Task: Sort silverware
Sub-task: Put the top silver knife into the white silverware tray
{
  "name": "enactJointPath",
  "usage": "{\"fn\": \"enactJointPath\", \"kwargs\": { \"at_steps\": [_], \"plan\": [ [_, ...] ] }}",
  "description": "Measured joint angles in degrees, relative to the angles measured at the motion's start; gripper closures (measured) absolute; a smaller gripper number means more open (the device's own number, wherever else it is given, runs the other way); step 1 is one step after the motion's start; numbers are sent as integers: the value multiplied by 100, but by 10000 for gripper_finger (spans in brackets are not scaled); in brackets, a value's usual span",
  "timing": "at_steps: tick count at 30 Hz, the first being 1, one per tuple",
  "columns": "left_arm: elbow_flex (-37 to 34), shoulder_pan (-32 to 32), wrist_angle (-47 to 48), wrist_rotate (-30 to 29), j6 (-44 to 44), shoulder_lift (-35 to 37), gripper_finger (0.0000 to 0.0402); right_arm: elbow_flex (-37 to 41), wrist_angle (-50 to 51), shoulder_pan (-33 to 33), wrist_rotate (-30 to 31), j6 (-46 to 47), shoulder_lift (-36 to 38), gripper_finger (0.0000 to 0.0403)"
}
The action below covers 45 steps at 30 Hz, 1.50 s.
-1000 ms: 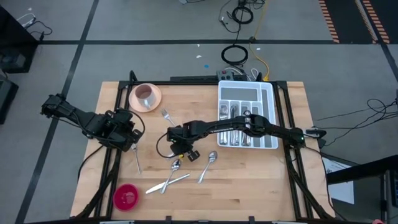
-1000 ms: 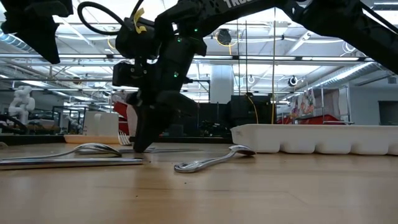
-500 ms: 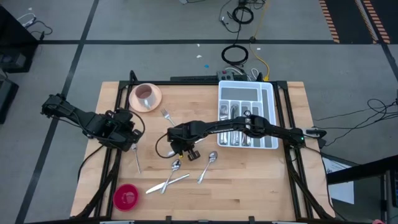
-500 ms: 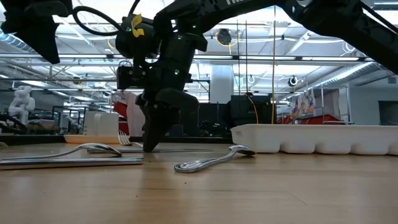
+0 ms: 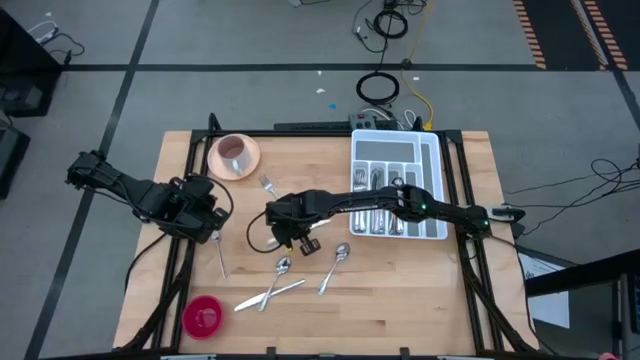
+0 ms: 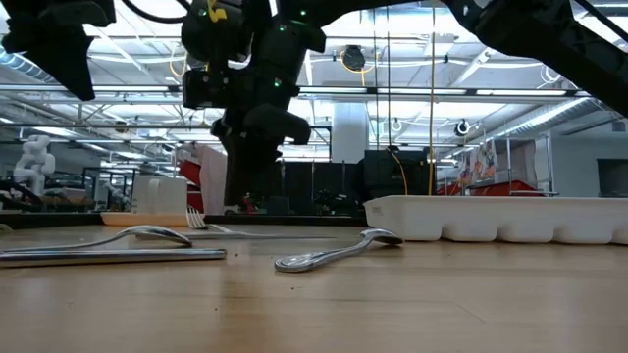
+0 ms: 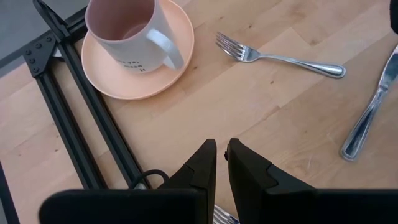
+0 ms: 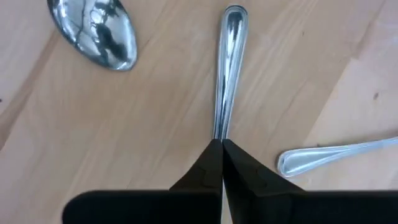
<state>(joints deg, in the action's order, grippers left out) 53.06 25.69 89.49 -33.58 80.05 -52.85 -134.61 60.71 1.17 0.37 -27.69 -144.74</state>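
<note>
Now the right gripper (image 8: pixel 221 149), pinched fully together, holds a utensil handle (image 8: pixel 227 68); next it opens.

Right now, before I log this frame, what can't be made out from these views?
- Right wrist view: the right hand's shut fingers cover one end of the slim silver metal handle; its type, and whether it is gripped, is unclear.
- High view: the right arm crosses the white compartmented tray, hiding some cutlery inside.
- Low view: the tray's wall hides its contents.
- Left wrist view: a shiny silver piece by the left hand is cut off by the edge.
</note>
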Motion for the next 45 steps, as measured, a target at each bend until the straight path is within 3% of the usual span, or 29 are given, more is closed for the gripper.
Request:
{"fn": "enactJointPath", "kwargs": {
  "at_steps": [5,13,17,23,40,45],
  "plan": [
    [0,0,-4,-70,2,-1,353,-6,493,-108,-60,-174,-4,381],
    [0,0,-22,-256,15,1,353,-3,601,-201,-174,-629,-66,256],
    [0,0,-28,-258,17,1,353,-3,173,-187,-173,-632,-66,223],
    [0,0,-31,-261,22,-1,353,-14,-184,-186,-209,-657,-127,223],
    [0,0,-29,-274,22,1,353,-25,104,-224,-452,-399,-532,230],
    [0,-2,-44,-274,24,-1,353,-42,246,-366,-903,-322,-738,249]
  ]
}}
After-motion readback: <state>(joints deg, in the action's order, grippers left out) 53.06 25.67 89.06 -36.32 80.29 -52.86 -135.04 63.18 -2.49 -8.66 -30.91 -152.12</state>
